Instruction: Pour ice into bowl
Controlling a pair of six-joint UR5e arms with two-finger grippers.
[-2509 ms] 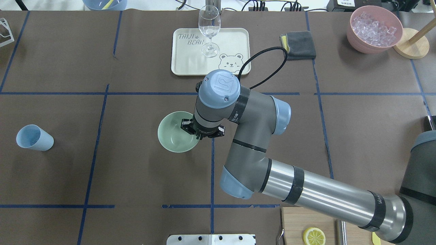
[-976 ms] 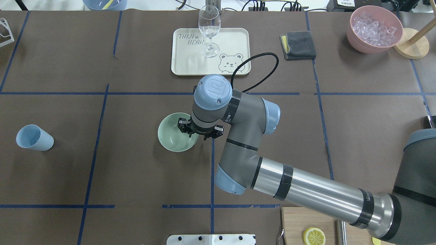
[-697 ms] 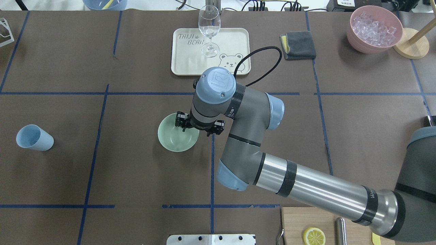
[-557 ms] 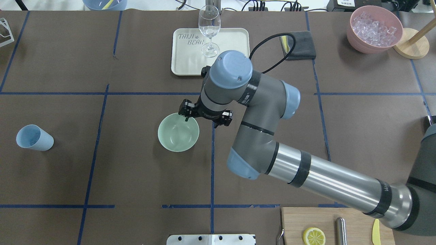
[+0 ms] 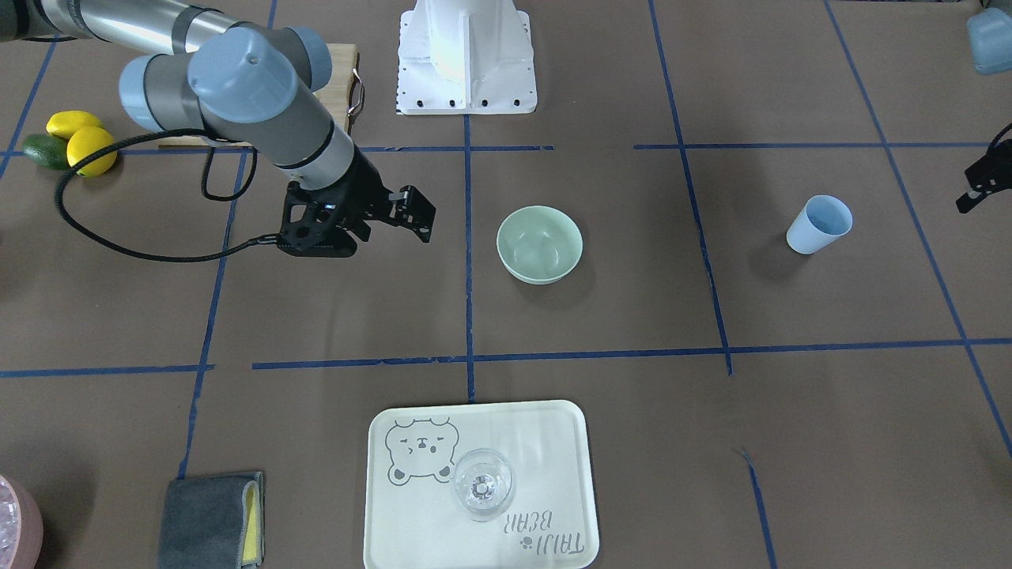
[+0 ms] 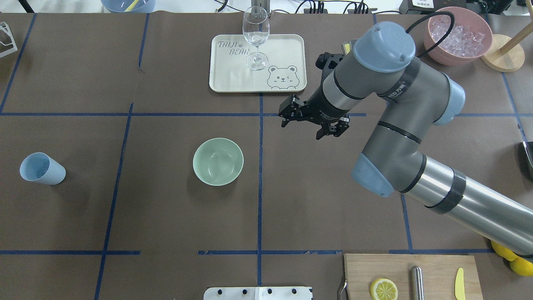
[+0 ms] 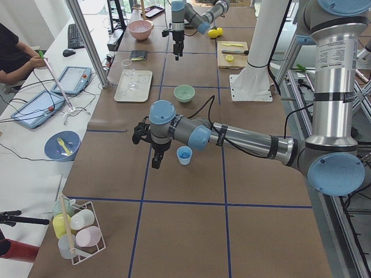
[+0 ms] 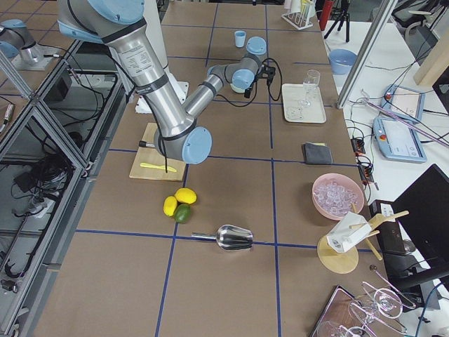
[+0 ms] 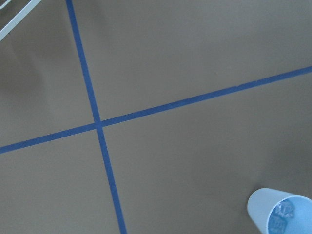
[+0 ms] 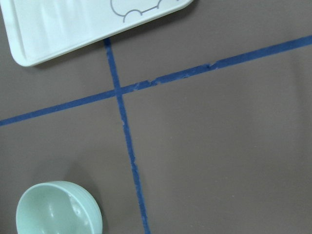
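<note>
The mint-green bowl stands upright near the table's middle and looks empty; it also shows in the front view and the right wrist view. The light blue cup stands far to its left, with small clear ice cubes inside. My right gripper is open and empty, raised above the table to the right of and behind the bowl, near the tray's corner. My left gripper hangs just beside the cup; it is open.
A cream tray with a wine glass sits at the back. A pink bowl of ice and a wooden stand are back right. A grey cloth, a cutting board and a metal scoop are also there.
My right gripper was at the bowl's right rim. It has lifted off and swung right and toward the back. The bowl stays in place.
</note>
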